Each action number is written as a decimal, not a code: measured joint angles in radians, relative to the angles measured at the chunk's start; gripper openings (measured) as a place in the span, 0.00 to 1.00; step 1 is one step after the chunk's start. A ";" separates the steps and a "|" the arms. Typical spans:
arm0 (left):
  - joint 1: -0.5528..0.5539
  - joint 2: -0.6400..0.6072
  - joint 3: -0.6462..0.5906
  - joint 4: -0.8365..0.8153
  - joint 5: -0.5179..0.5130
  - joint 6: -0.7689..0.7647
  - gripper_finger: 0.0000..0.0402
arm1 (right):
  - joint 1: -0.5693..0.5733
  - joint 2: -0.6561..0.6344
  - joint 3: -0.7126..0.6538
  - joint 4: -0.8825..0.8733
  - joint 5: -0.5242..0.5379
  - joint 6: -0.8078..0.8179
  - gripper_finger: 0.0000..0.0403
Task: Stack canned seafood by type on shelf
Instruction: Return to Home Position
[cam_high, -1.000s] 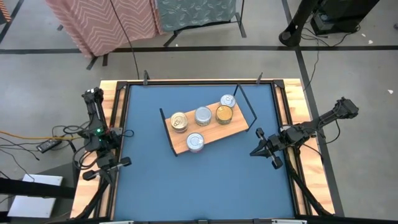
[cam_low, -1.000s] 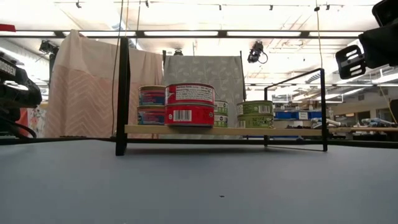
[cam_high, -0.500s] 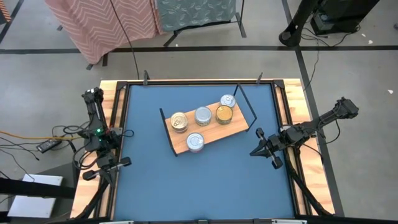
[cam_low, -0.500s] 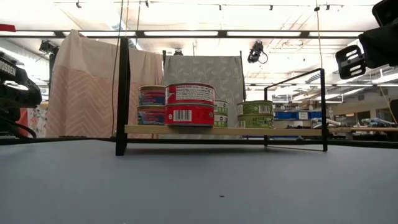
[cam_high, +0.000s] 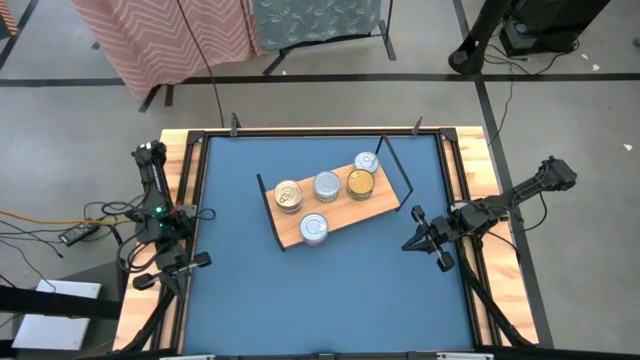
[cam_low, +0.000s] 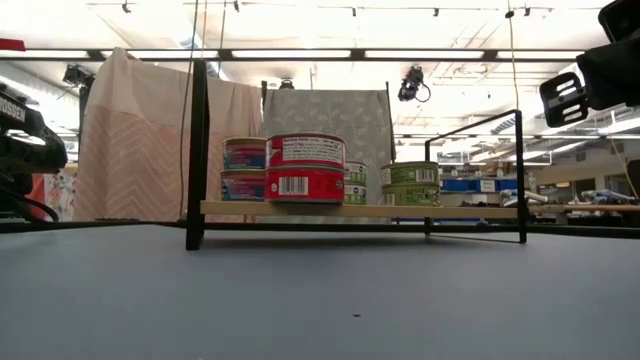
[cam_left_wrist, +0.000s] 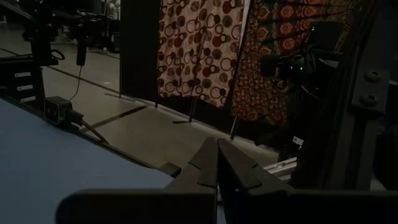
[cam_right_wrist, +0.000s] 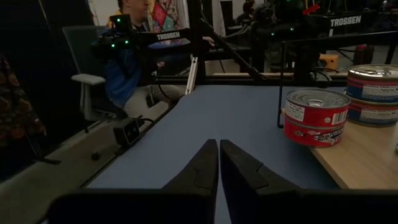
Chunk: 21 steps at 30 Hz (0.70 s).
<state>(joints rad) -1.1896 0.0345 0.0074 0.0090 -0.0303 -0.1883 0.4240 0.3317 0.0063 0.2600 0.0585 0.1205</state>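
The high view is evenly lit from overhead: the blue table (cam_high: 230, 290) shows no glare or hard shadows, and the shelf (cam_high: 345, 212) is plainly lit. In the low view, bright ceiling strip lights (cam_low: 300, 53) burn out to white behind the cans (cam_low: 305, 168). Both wrist views are dim; the left fingers (cam_left_wrist: 202, 165) and right fingers (cam_right_wrist: 202, 168) show as near-black silhouettes.

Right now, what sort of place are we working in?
Probably a robotics lab or test bay, not a shop: patterned cloth screens on stands, cables on a bare taped floor, and long strip lights overhead.
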 joint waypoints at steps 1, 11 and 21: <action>0.000 0.000 0.000 0.000 0.000 0.000 0.01 | 0.000 0.000 0.000 0.000 0.000 0.000 0.07; 0.000 0.000 0.000 0.000 0.000 0.000 0.01 | 0.000 0.000 0.000 0.000 0.000 0.000 0.08; 0.000 0.000 0.000 0.001 0.000 0.000 0.01 | 0.000 0.000 0.000 0.000 0.000 0.000 0.07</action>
<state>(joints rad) -1.1896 0.0342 0.0071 0.0097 -0.0307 -0.1883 0.4239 0.3317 0.0063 0.2600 0.0586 0.1207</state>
